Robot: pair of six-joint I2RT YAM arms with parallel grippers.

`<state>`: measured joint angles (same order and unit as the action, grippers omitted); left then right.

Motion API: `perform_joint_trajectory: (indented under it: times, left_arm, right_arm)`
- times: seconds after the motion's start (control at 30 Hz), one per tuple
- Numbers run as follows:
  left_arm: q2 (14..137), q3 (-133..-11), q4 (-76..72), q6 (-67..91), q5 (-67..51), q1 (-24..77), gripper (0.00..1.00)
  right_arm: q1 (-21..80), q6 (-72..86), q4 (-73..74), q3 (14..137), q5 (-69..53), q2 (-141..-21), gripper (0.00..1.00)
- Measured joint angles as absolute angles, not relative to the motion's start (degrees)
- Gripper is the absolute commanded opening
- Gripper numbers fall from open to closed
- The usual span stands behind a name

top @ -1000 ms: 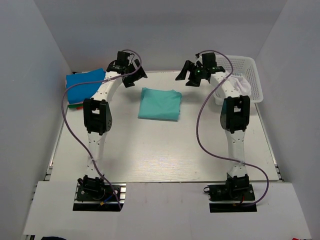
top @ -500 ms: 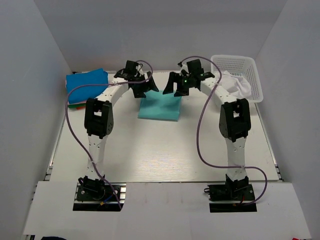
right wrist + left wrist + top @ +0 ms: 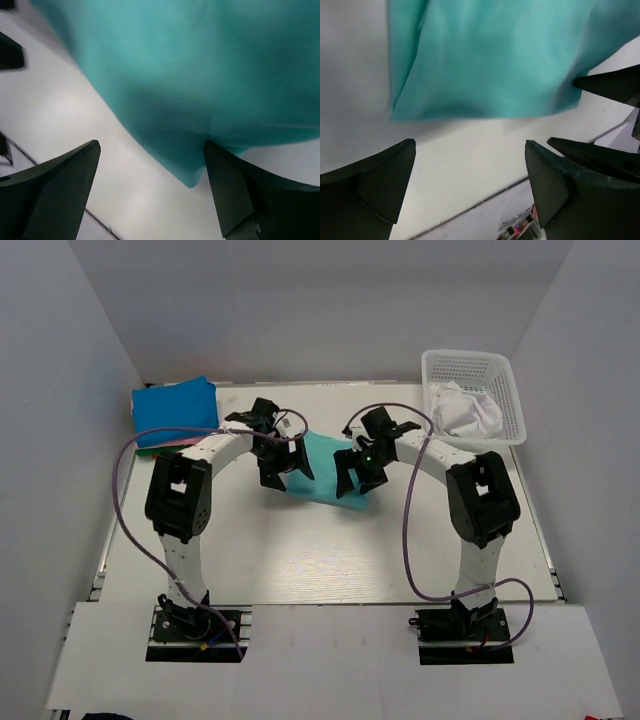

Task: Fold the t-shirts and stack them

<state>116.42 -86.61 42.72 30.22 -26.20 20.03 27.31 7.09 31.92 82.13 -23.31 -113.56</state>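
A folded teal-green t-shirt [image 3: 322, 465] lies flat in the middle of the table. It fills the top of the left wrist view [image 3: 485, 55] and of the right wrist view [image 3: 200, 65]. My left gripper [image 3: 283, 472] is open over the shirt's near left corner, with bare table between its fingers. My right gripper [image 3: 353, 478] is open over the near right corner, with the cloth's tip [image 3: 192, 175] between its fingers. A bright blue t-shirt [image 3: 175, 408] lies folded at the back left on a red-pink one [image 3: 160, 446]. A white t-shirt [image 3: 465, 412] lies crumpled in the basket.
A white plastic mesh basket [image 3: 480, 372] stands at the back right. Grey walls close in the table on three sides. The purple cables of both arms hang in loops over the table.
Both grippers have come from the back of the table toward me and down. They now hang over the teal-green shirt's near corners. The shirt has shifted a little toward me.
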Motion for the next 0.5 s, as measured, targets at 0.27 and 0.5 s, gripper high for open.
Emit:
perform_joint_trajectory:
  times: [0.27,0.5]
  left_arm:
    - [105.7,-90.5,47.0,28.5,-20.1,21.1,1.0]
    - [120.1,-112.2,44.8,25.1,-17.2,20.8,0.93]
  right_arm:
    - [28.9,5.8,35.3,80.0,-19.8,-99.1,0.9]
    - [26.6,12.9,32.9,85.8,-10.0,-100.7,0.9]
